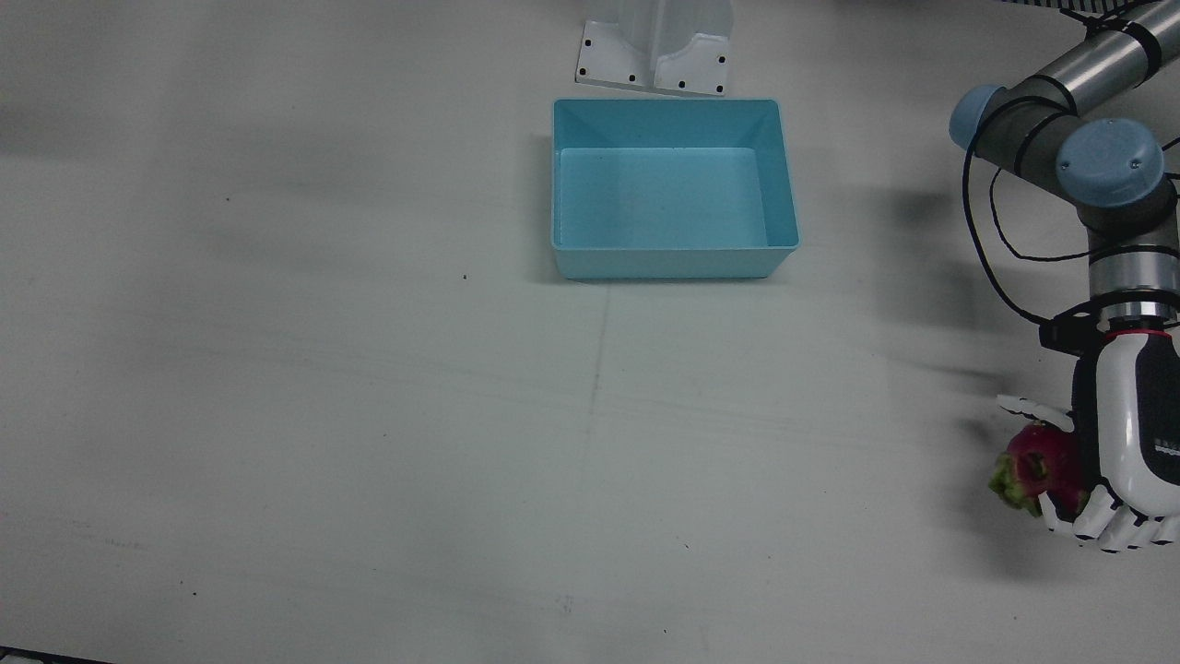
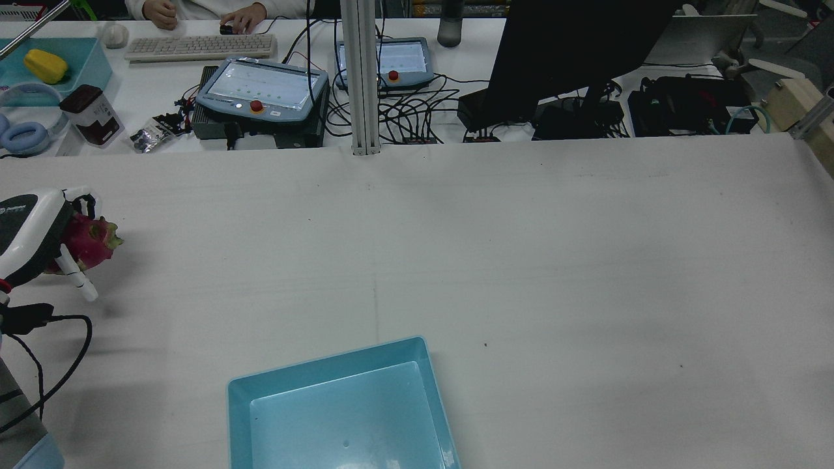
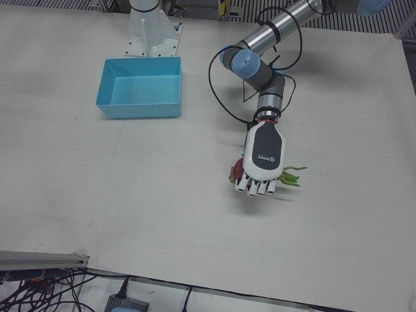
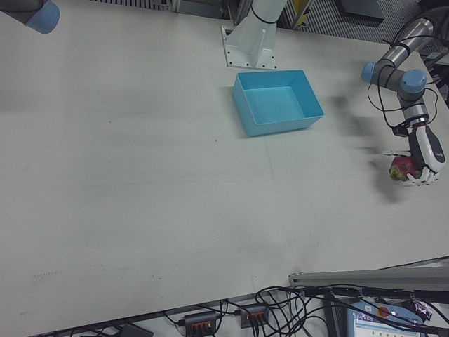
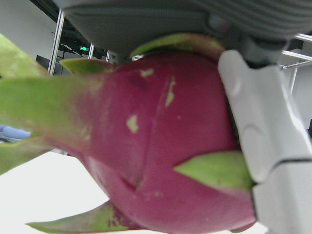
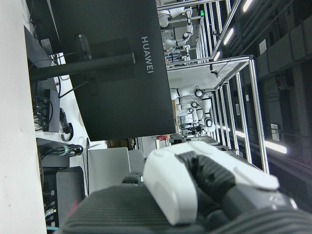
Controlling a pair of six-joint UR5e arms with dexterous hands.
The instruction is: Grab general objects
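A pink dragon fruit (image 1: 1037, 466) with green scales is held in my left hand (image 1: 1129, 443), whose white fingers (image 1: 1097, 521) wrap around it. The hand holds it just above the table on the table's left side, far from the bin. The fruit also shows in the rear view (image 2: 88, 241), the left-front view (image 3: 235, 172), the right-front view (image 4: 401, 167), and fills the left hand view (image 5: 165, 146). The left hand also shows in the rear view (image 2: 26, 228). My right hand (image 6: 195, 190) shows only in part in its own view, off the table; its state is unclear.
An empty light-blue bin (image 1: 673, 109) stands by the arm pedestal (image 1: 654, 55) at mid table; it also shows in the rear view (image 2: 326, 365). Beyond the table's far edge are tablets (image 2: 260, 88), cables and a black monitor (image 2: 573, 52).
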